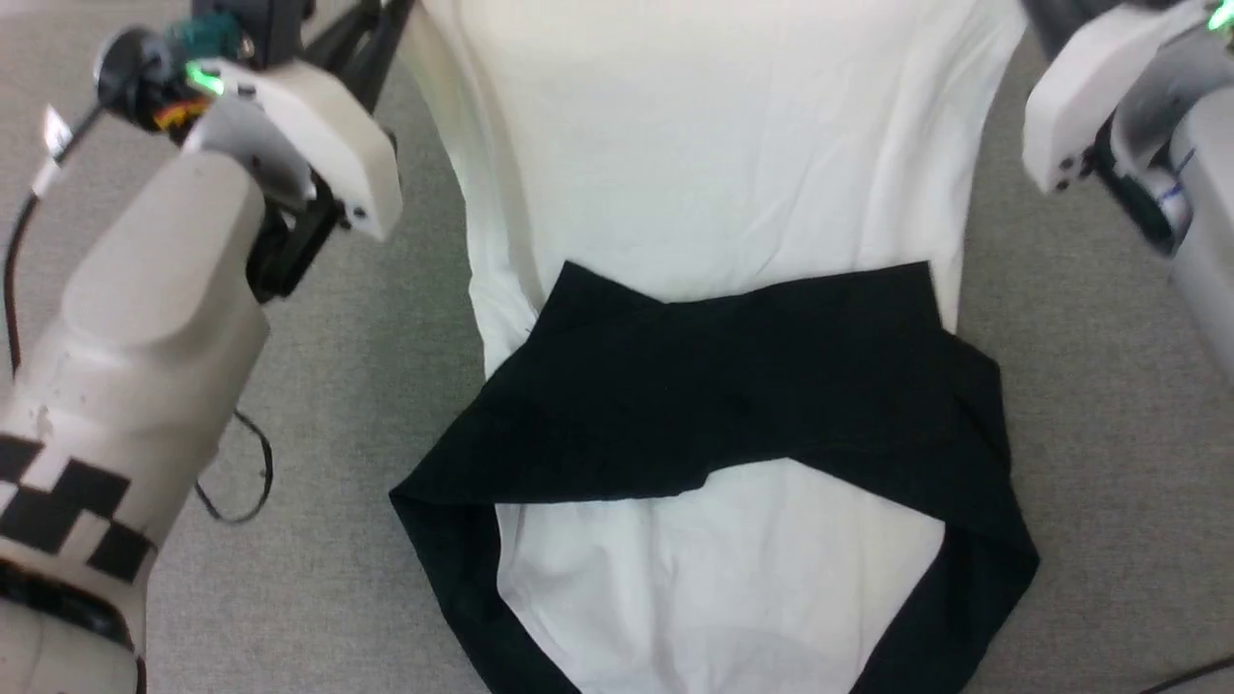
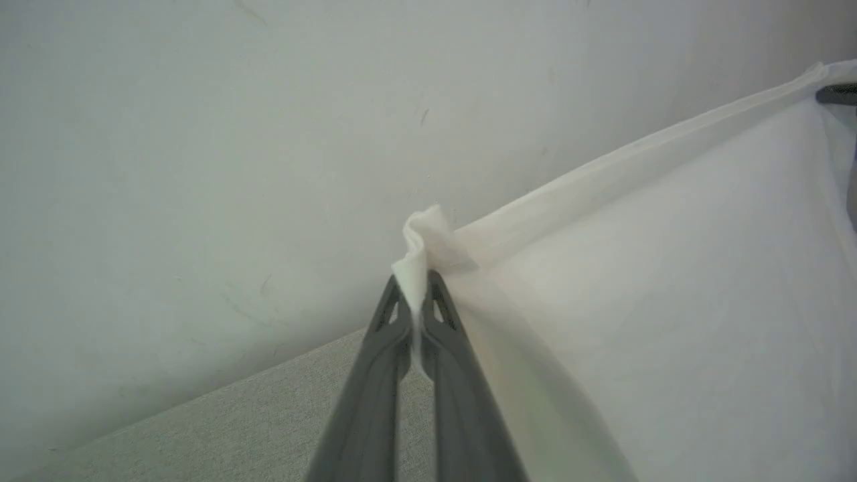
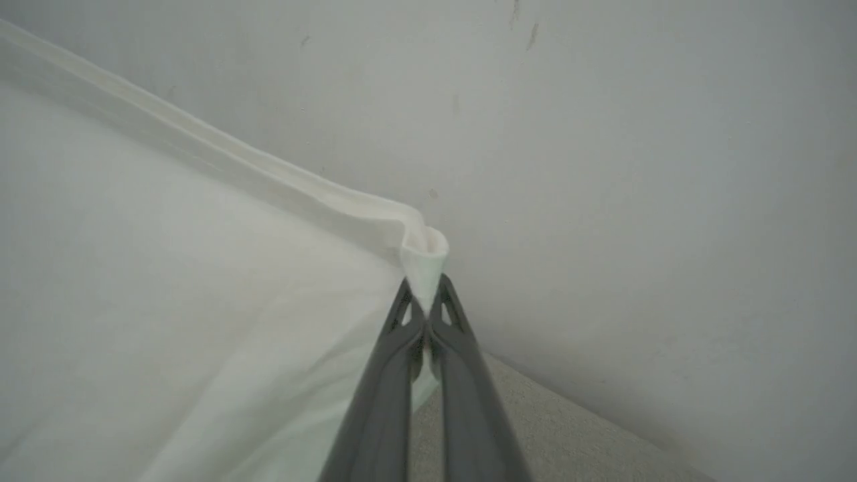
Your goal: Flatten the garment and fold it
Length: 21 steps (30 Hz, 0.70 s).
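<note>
The garment (image 1: 713, 173) hangs lifted at its far end, its white body sloping down to the grey carpet. Its black sleeves (image 1: 733, 395) lie folded across the middle, and black cloth curves around the near white part. In the left wrist view my left gripper (image 2: 418, 288) is shut on a bunched white corner of the garment (image 2: 669, 301). In the right wrist view my right gripper (image 3: 425, 294) is shut on the other white corner of the garment (image 3: 167, 301). The hem stretches taut between the two corners.
Grey carpet (image 1: 1089, 424) spreads on both sides of the shirt. A pale wall (image 2: 201, 167) stands close behind both grippers. A thin dark cable (image 1: 241, 482) loops on the carpet by my left forearm (image 1: 145, 318).
</note>
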Available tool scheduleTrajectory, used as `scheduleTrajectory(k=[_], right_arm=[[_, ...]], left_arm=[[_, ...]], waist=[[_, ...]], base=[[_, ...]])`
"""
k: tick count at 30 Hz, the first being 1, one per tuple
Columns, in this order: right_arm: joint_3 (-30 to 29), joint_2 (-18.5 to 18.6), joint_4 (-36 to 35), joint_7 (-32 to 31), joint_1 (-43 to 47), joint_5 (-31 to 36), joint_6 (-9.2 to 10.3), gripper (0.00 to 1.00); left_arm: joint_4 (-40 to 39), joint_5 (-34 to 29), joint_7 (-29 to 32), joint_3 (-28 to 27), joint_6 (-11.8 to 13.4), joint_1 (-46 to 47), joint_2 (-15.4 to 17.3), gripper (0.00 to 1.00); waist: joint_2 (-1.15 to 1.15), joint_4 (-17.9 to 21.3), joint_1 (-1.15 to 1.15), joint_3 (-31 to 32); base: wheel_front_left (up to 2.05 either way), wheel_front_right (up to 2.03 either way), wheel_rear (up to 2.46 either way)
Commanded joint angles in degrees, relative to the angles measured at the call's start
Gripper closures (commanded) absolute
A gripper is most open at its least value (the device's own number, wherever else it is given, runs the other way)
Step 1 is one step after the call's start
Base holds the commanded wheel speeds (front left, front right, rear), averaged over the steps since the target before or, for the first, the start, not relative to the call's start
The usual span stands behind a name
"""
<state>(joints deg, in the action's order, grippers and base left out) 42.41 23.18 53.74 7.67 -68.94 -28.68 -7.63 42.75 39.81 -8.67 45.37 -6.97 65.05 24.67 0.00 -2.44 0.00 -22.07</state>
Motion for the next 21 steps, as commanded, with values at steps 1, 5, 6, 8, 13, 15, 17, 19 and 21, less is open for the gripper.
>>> scheduleTrajectory(k=[1, 5, 6, 8, 13, 15, 17, 19, 21], right_arm=[[0.6, 0.4, -0.7, 1.3, 2.6, -1.5, 0.14, 1.0], [2.0, 2.2, -4.4, 2.7, 8.0, -5.5, 0.14, 1.0], [2.3, 2.8, -5.7, 2.8, 9.7, -6.5, 0.14, 1.0], [2.8, 4.4, -9.0, 2.5, 13.3, -8.7, 0.14, 1.0], [2.7, 8.9, -19.3, -1.2, 23.5, -13.7, 0.14, 1.0], [1.9, 10.8, -23.9, -3.5, 28.0, -15.4, 0.14, 1.0], [1.1, 13.1, -28.7, -6.1, 32.8, -16.2, 0.14, 1.0], [-0.2, 15.2, -33.2, -8.9, 38.0, -16.8, 0.14, 1.0], [-1.4, 17.1, -37.5, -11.8, 43.0, -16.8, 0.14, 1.0]], left_arm=[[-0.5, 0.1, -0.9, 0.5, 0.0, -2.7, 0.9, 1.0], [-4.2, 0.8, -1.6, 1.6, -0.1, -8.2, 3.0, 1.0], [-5.6, 1.0, -1.5, 1.9, 0.1, -10.0, 3.5, 1.0], [-9.1, 1.5, -1.0, 2.4, 0.8, -13.8, 4.8, 1.0], [-21.8, 3.5, 2.1, 3.8, 4.7, -25.6, 10.2, 1.0], [-27.9, 4.4, 3.6, 4.2, 6.8, -30.5, 13.2, 1.0], [-33.9, 4.9, 5.2, 4.8, 8.9, -34.8, 16.3, 1.0], [-39.2, 5.4, 6.8, 5.6, 10.6, -38.5, 19.0, 1.0], [-43.5, 6.1, 8.1, 6.3, 11.9, -41.7, 21.2, 1.0]], waist=[[0.0, 0.4, 0.0, 5.3], [0.0, 0.2, 0.0, 11.0], [0.0, 0.1, 0.0, 12.4], [0.0, -0.2, 0.0, 15.1], [0.0, 0.0, 0.0, 20.5], [0.0, 0.2, 0.0, 21.8], [0.0, 0.1, 0.0, 22.6], [0.0, -0.1, 0.0, 23.1], [0.0, -0.2, 0.0, 23.2]], base=[[0.0, 0.0, 0.0], [0.0, 0.0, 0.0], [0.0, 0.0, 0.0], [0.0, 0.0, 0.0], [0.0, 0.0, 0.0], [0.0, 0.0, 0.0], [0.0, 0.0, 0.0], [0.0, 0.0, 0.0], [0.0, 0.0, 0.0]])
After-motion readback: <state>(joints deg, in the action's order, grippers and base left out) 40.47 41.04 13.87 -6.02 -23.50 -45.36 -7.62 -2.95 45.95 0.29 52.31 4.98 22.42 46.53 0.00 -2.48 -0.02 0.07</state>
